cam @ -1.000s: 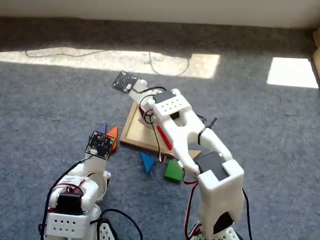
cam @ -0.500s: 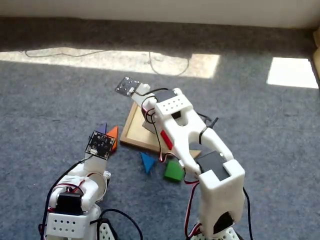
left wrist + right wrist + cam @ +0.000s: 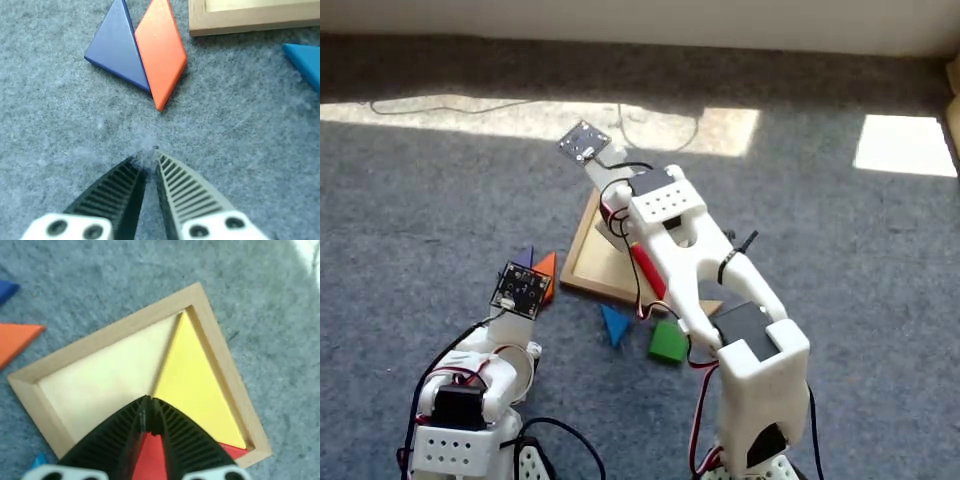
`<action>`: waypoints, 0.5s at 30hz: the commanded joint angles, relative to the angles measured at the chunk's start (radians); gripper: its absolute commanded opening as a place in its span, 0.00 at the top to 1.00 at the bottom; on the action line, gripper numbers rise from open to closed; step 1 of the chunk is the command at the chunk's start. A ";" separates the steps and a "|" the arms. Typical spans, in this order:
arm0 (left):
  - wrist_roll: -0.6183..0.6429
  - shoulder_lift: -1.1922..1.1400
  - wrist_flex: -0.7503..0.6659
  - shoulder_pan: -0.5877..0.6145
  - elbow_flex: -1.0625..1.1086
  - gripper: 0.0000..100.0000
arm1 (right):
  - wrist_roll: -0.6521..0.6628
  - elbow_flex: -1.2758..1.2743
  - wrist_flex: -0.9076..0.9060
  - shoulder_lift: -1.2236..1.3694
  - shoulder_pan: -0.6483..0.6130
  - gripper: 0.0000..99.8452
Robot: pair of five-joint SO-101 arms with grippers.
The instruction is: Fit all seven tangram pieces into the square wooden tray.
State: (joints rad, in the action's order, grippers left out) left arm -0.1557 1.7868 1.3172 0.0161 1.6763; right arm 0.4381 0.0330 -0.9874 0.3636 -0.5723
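The square wooden tray (image 3: 582,263) lies mid-carpet under my right arm. In the right wrist view a yellow triangle (image 3: 195,385) fills one side of the tray (image 3: 120,330), and a red piece (image 3: 231,452) lies beside it, running under my right gripper (image 3: 148,404), which hovers shut over the tray's middle. My left gripper (image 3: 149,156) is shut and empty, low over the carpet just short of a dark blue triangle (image 3: 117,47) and an orange parallelogram (image 3: 160,50). A light blue triangle (image 3: 615,323) and a green square (image 3: 667,342) lie near the tray's front edge.
A tan piece (image 3: 710,307) peeks out beside the right arm's base link. A thin cable (image 3: 620,125) trails over the carpet beyond the tray. Open carpet stretches to the left and right of the arms.
The right arm's wrist has swung up and toward the far side of the tray. The left arm and the loose pieces have stayed put.
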 commanded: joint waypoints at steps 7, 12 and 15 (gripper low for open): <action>0.008 0.033 0.002 0.012 0.021 0.99 | -0.009 -0.010 0.042 -0.013 0.082 0.99; 0.008 0.033 0.002 0.012 0.021 0.99 | -0.009 -0.050 0.042 -0.013 0.082 0.99; 0.008 0.033 0.002 0.012 0.021 0.99 | -0.009 -0.054 0.051 -0.013 0.087 0.99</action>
State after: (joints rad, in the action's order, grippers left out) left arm -0.1557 1.7868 1.3172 0.0161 1.6763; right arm 0.4381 -0.0238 -0.9659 0.3636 -0.5033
